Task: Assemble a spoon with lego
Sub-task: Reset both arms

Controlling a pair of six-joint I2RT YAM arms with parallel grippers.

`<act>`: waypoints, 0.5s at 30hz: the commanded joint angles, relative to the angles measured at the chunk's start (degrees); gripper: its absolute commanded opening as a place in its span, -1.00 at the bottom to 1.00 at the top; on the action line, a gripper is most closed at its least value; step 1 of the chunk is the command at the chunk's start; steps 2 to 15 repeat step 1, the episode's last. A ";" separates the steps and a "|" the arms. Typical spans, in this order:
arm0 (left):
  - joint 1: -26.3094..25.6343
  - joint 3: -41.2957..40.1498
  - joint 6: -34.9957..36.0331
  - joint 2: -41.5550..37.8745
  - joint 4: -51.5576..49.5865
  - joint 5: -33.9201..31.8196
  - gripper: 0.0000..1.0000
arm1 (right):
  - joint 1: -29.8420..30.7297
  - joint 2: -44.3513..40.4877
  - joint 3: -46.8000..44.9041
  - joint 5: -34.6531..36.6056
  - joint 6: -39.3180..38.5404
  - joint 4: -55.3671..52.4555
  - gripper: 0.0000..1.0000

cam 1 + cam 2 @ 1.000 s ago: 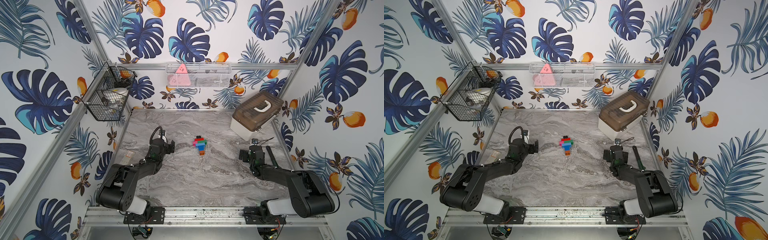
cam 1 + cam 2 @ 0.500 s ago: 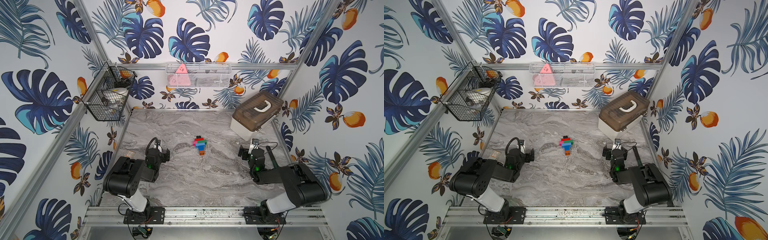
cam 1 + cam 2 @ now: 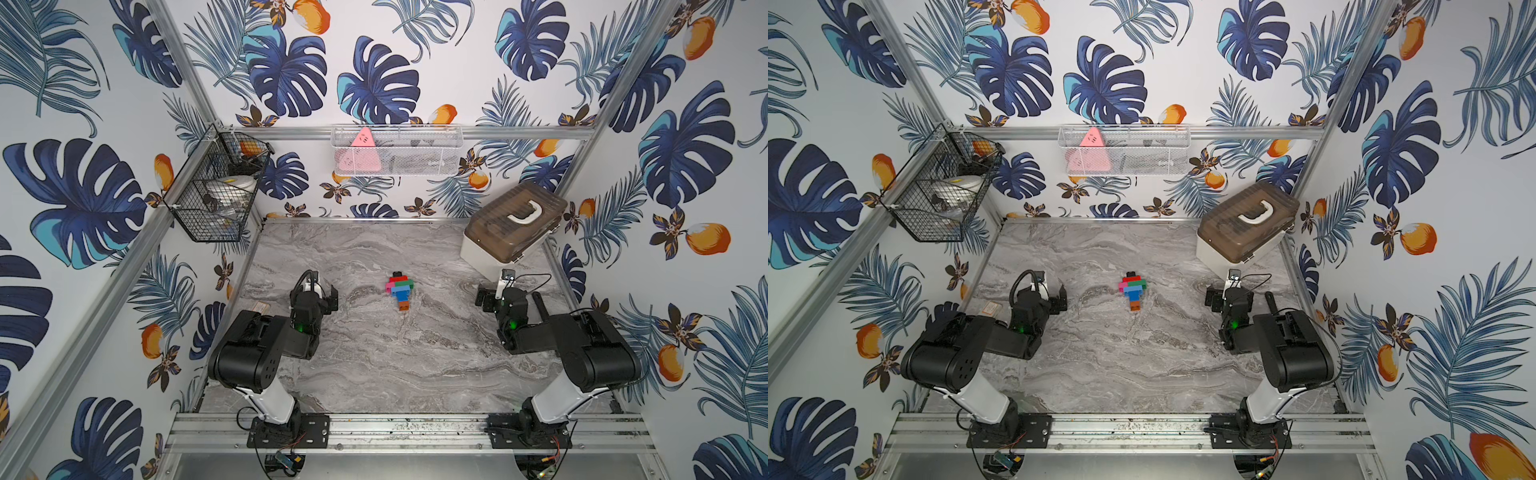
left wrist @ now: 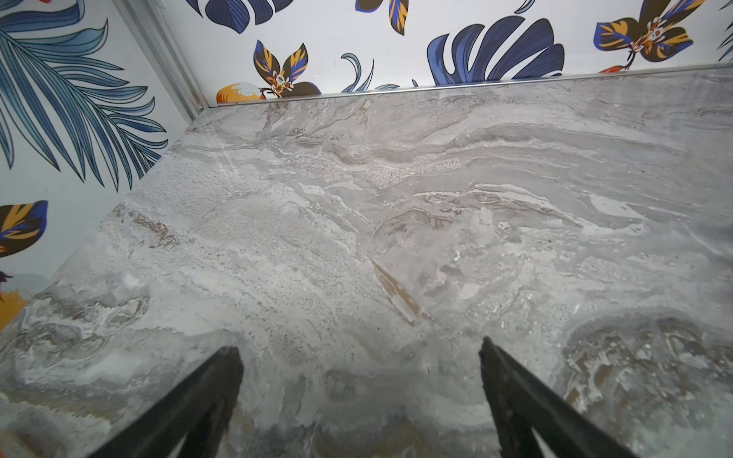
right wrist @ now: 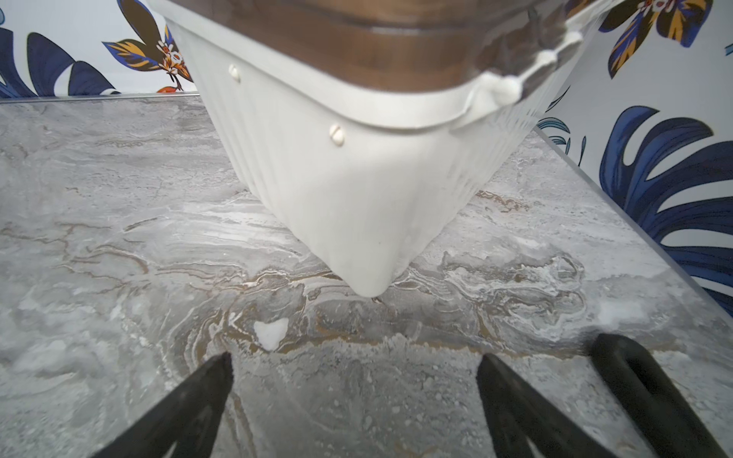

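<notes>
Little movement of both grippers noted; a second ago each was about as close to the spoon (image 3: 400,289) as now, and both stand well apart from it. The spoon has not shifted in that second; it lies flat on the marble table (image 3: 374,365) in both top views, black tip farthest from the arm bases, orange stem end nearest them; all colours appear joined as one piece; no loose lego shows around it. To the spoon's left, the left gripper (image 3: 321,296) has its jaws spread wide and empty; its wrist view shows only bare table between the fingers; to the spoon's right, the right gripper (image 3: 493,298) is likewise spread and holds nothing. Judgement: assembly looks finished; no further step appears called for.

Containers: storage box (image 3: 513,226), white body under a brown tinted lid with white handle, shut, beyond the spoon to its right; contents cannot be made out. Black wire basket (image 3: 216,199), on the wall beyond the spoon to its left, holds pale objects; not identifiable. White mesh tray (image 3: 397,151), on the wall straight beyond the spoon, holds a pink triangular item; other contents too small to tell.
</notes>
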 commanded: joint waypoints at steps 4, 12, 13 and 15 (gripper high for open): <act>-0.41 -1.26 0.52 -0.49 2.89 0.25 0.98 | 0.05 -0.06 0.33 -0.43 -0.18 0.01 1.00; -0.41 -1.26 0.52 -0.49 2.89 0.25 0.98 | 0.05 -0.06 0.33 -0.43 -0.18 0.01 1.00; -0.41 -1.26 0.52 -0.49 2.89 0.25 0.98 | 0.05 -0.06 0.33 -0.43 -0.18 0.01 1.00; -0.41 -1.26 0.52 -0.49 2.89 0.25 0.98 | 0.05 -0.06 0.33 -0.43 -0.18 0.01 1.00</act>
